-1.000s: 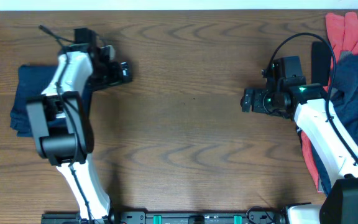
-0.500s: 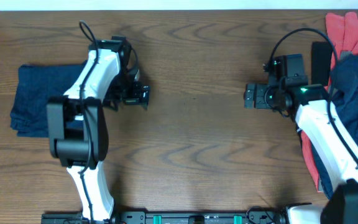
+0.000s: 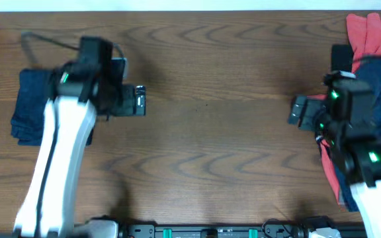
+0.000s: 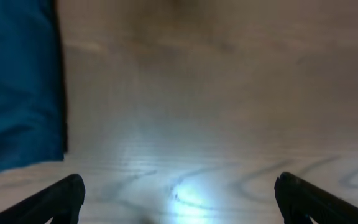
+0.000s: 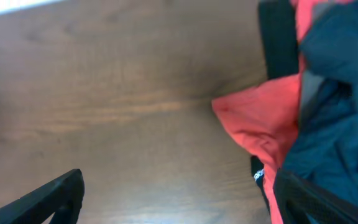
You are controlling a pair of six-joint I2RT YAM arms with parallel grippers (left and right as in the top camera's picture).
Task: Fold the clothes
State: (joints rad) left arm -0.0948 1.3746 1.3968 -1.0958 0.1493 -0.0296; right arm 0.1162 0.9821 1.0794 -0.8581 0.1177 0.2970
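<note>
navy shorts [image 3: 26, 109] lie folded; left claw [image 3: 139, 100] and right claw [image 3: 297, 111] gape empty

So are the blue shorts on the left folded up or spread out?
Folded. The navy shorts lie as a small neat rectangle, no legs sticking out.

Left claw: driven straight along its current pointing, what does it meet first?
Probably only the bare wooden table. The left wrist view shows nothing between the fingers of the open left claw. The folded navy shorts lie off to one side of that line. Depth is unclear.
</note>
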